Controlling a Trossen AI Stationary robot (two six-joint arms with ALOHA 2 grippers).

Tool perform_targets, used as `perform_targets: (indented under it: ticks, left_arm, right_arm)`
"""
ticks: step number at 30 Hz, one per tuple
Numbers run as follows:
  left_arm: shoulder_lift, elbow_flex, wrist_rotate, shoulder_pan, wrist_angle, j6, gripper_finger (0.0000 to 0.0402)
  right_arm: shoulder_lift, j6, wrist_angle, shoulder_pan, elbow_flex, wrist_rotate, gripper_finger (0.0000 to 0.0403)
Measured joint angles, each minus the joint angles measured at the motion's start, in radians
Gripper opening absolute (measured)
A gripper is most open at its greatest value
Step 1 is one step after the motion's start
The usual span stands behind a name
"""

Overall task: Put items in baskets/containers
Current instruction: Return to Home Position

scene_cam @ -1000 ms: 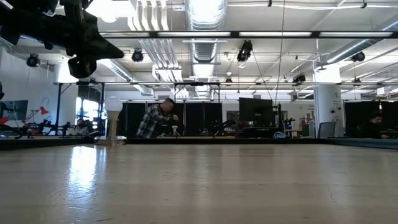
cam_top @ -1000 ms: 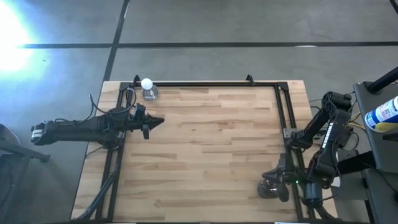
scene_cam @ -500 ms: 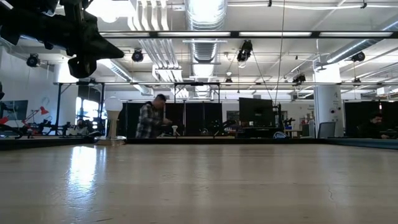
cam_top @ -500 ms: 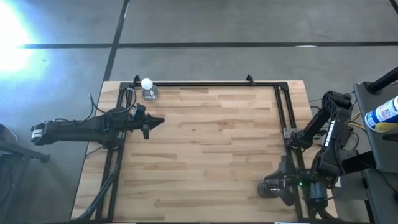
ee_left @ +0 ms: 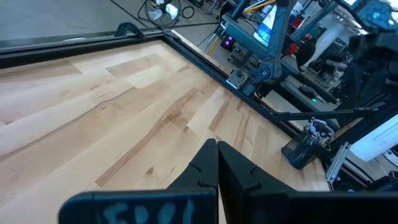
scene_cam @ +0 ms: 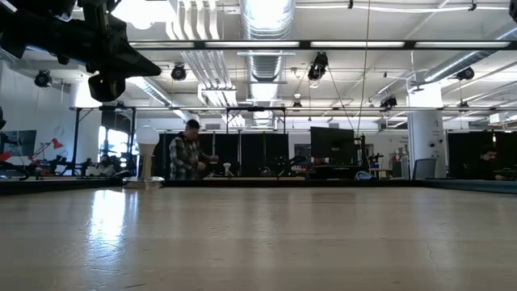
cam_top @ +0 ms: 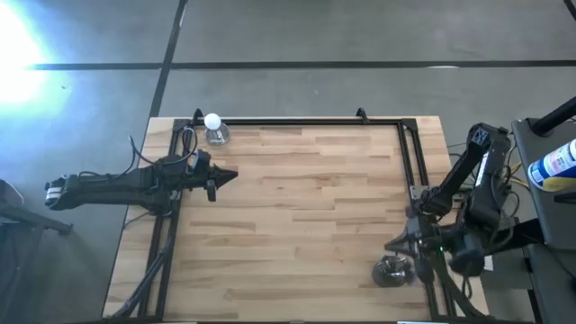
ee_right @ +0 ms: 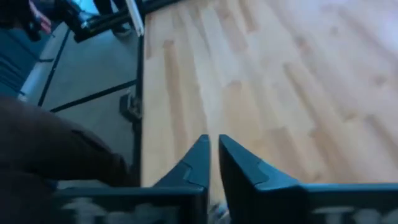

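Note:
A small round dark cup (cam_top: 391, 271) stands near the table's near right corner. In the left wrist view, several thin brushes (ee_left: 319, 127) stick out of the cup (ee_left: 300, 152), pale tips up. My right gripper (cam_top: 394, 243) hovers just far of the cup and above it; its fingers (ee_right: 213, 148) are almost together with nothing between them. My left gripper (cam_top: 232, 176) waits shut above the table's left side, pointing right (ee_left: 217, 149).
A white ball on a clear base (cam_top: 213, 127) stands at the far left corner. Black frame rails (cam_top: 306, 121) run along the table's far, left and right sides. The bare wooden top (cam_top: 306, 207) lies between the arms. A blue-labelled bottle (cam_top: 556, 163) sits off the table's right.
My right gripper has risen from right over the cup, rolling its wrist as it went. The cup, half covered by the gripper before, now shows whole and stays where it was.

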Motion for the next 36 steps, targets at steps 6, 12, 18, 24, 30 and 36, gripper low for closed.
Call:
perform_targets:
  ticks: [6, 12, 18, 24, 30, 36]
  left_arm:
    - [0.0, 0.0, 0.0, 0.0, 0.001, 0.0, 0.0]
    - [0.0, 0.0, -0.011, 0.0, 0.003, 0.001, 0.0]
    - [-0.001, -0.001, -0.029, -0.001, 0.093, 0.095, 0.0]
    - [-0.003, -0.025, -0.03, -0.001, 0.254, 0.386, 0.0]
    - [-0.014, -0.215, -0.033, -0.001, 0.572, 0.415, 0.0]
    - [-0.06, -0.328, -0.043, -0.001, 0.656, 0.391, 0.0]
  right_arm:
    - [-0.153, -0.376, 0.156, -0.196, -0.063, -0.076, 0.0008]
    - [-0.267, -0.743, 0.532, -0.543, -0.21, -0.398, 0.0008]
    - [-0.273, -0.921, 0.877, -0.9, -0.35, -0.756, 0.0008]
    - [-0.273, -0.988, 0.965, -1.082, -0.426, -0.836, 0.0008]
    - [-0.35, -1.005, 1.021, -1.137, -0.506, -0.835, 0.0008]
    - [-0.468, -1.002, 1.009, -1.172, -0.562, -0.81, 0.0008]
